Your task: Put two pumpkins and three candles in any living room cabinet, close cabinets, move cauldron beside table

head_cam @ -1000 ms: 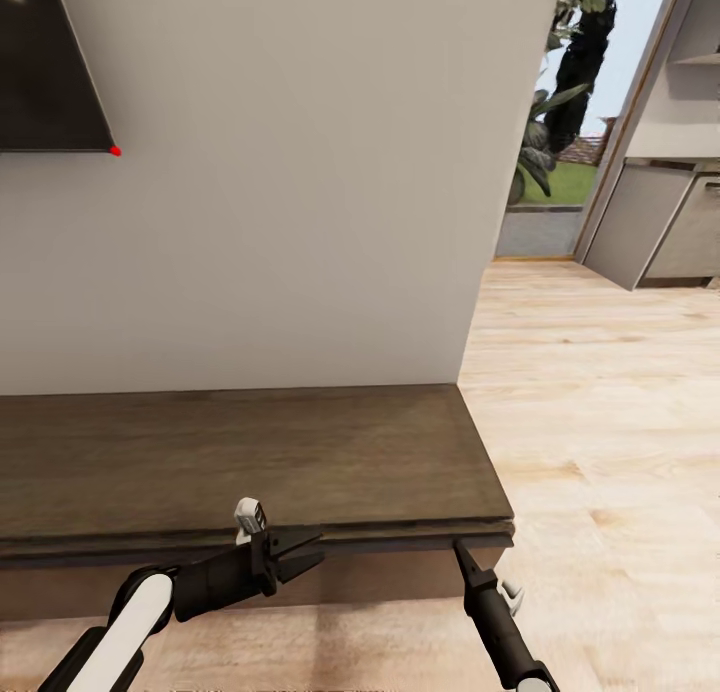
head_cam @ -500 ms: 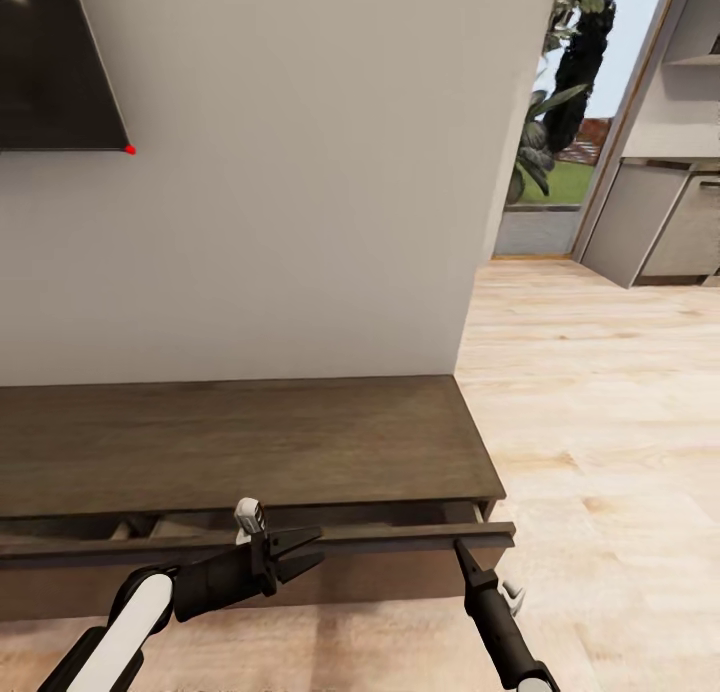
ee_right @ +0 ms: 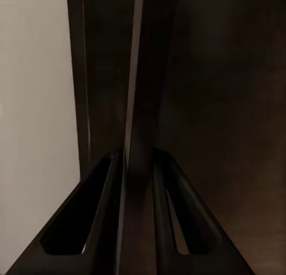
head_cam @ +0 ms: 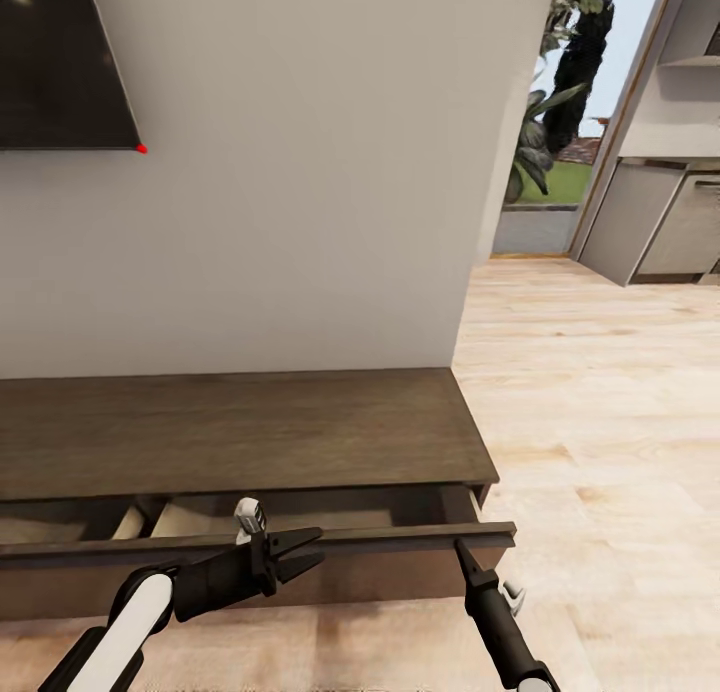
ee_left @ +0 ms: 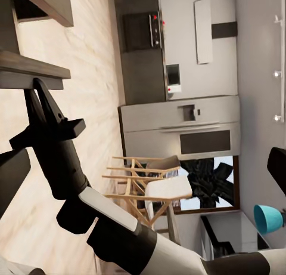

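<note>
R end effector (head_cam: 462, 548) clamping cabinet (head_cam: 240, 434) drawer front (head_cam: 300, 542), drawer part-open

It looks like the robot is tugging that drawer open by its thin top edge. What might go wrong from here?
Two things, I'd guess. The right gripper pinches only the thin top edge of the drawer front, near its far right end, so the fingers might slip off, or the off-centre pull could skew the drawer in the cabinet. The left gripper, apparently empty, hangs close to the same front and may bump it as the drawer comes out.
</note>
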You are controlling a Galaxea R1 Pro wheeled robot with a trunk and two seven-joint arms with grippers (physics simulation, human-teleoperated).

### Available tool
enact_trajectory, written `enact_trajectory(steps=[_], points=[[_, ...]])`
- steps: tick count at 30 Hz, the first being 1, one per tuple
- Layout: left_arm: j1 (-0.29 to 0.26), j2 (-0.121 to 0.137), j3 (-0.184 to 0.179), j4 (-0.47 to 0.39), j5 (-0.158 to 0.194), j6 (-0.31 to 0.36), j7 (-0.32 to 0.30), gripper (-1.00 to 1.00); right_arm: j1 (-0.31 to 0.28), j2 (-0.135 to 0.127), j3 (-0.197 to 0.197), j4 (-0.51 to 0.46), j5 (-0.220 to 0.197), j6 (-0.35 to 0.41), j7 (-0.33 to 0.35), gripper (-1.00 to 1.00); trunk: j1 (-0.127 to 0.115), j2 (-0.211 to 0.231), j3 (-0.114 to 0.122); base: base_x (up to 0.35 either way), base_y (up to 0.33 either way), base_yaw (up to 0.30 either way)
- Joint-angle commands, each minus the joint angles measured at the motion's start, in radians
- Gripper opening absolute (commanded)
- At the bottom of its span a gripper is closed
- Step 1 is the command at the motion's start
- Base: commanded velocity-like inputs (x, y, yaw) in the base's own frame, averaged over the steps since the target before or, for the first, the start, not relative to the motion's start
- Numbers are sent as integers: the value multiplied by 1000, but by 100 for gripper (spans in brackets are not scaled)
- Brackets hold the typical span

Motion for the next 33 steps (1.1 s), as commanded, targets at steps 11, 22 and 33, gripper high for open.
enact_trajectory(steps=[11,22,33], points=[[-1,1,-1,1,1,3,-3,100,-1,1,2,-3,-6,15,11,-100,0,0,-1,-105,0,0],[-1,1,-1,1,1,3,-3,100,-1,1,2,-3,-6,16,11,-100,0,0,-1,-99,0,0],[-1,0,-1,1,1,3,-3,100,-1,1,2,-3,-6,15,11,-100,0,0,-1,-81,0,0]])
